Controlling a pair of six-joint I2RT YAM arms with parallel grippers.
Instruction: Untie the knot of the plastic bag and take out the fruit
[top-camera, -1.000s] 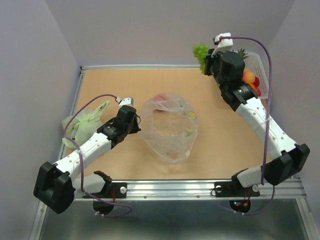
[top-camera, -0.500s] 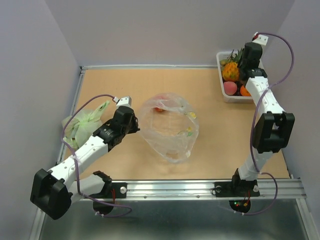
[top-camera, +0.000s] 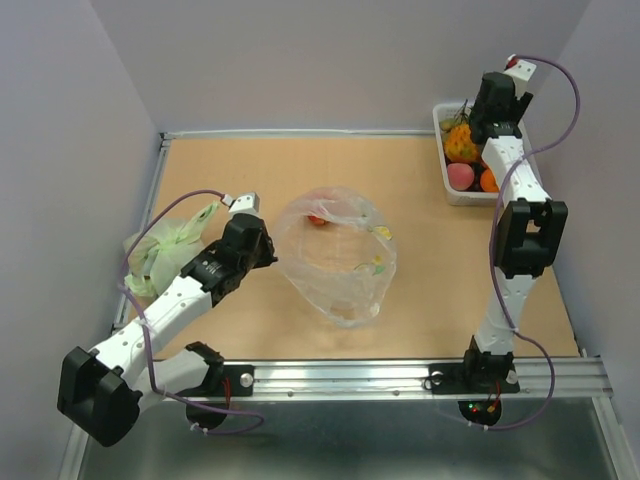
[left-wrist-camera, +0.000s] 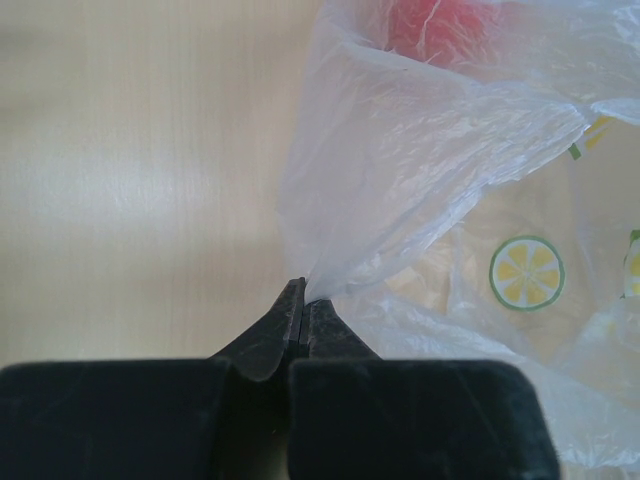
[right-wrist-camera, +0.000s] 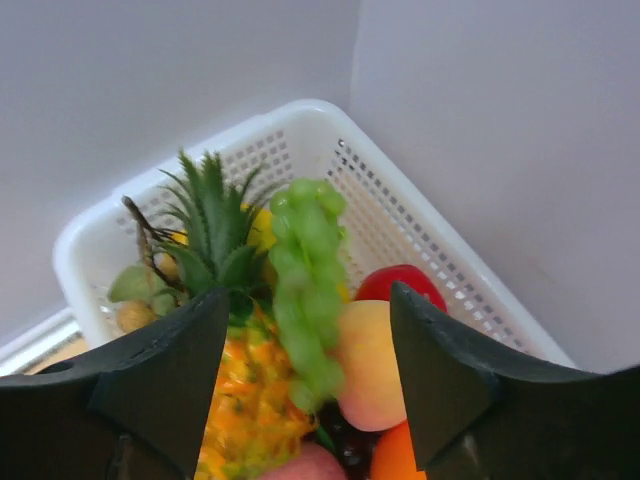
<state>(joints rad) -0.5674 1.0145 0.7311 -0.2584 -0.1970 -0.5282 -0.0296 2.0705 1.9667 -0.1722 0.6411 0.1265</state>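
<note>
The plastic bag (top-camera: 338, 258) lies crumpled in the middle of the table with its mouth open, and the knot is out of view. A small red fruit (top-camera: 318, 219) sits inside at its far edge, seen through the film (left-wrist-camera: 440, 25). My left gripper (top-camera: 272, 250) is shut on the bag's left rim (left-wrist-camera: 303, 295). My right gripper (right-wrist-camera: 308, 292) hangs open over the white basket (right-wrist-camera: 300, 110) at the back right (top-camera: 445, 180). A blurred green grape bunch (right-wrist-camera: 305, 250) is loose between its fingers, above the pineapple (right-wrist-camera: 245, 400), a peach (right-wrist-camera: 367, 365) and a red fruit (right-wrist-camera: 400, 285).
A pale green bag (top-camera: 165, 245) lies at the table's left edge, beside my left arm. The basket stands in the corner against the back and right walls. Lemon prints (left-wrist-camera: 527, 272) mark the clear bag's film.
My right arm carried the green bunch from the back of the table to above the basket, then its jaws opened and let it go. The left gripper kept its pinch on the bag.
</note>
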